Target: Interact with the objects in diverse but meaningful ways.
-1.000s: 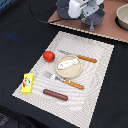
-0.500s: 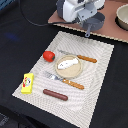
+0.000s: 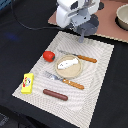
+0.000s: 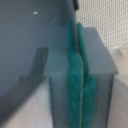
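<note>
The grey saucepan (image 3: 90,25) (image 3: 83,34), clamped in the closed pincer, hangs over the white placemat's (image 3: 100,70) far edge. On the mat: tomato (image 3: 48,55), white fish (image 3: 67,63) on the plate (image 3: 70,74), sausage (image 3: 55,94), and at the mat's edge a yellow box (image 3: 28,83), its print unreadable.

The arm's white head now sits further toward the exterior view's left than a second ago, and the claw (image 3: 83,33) hangs lower — close over the far edge of the white mat (image 3: 102,70), its green pads (image 4: 76,85) pressed together.
</note>
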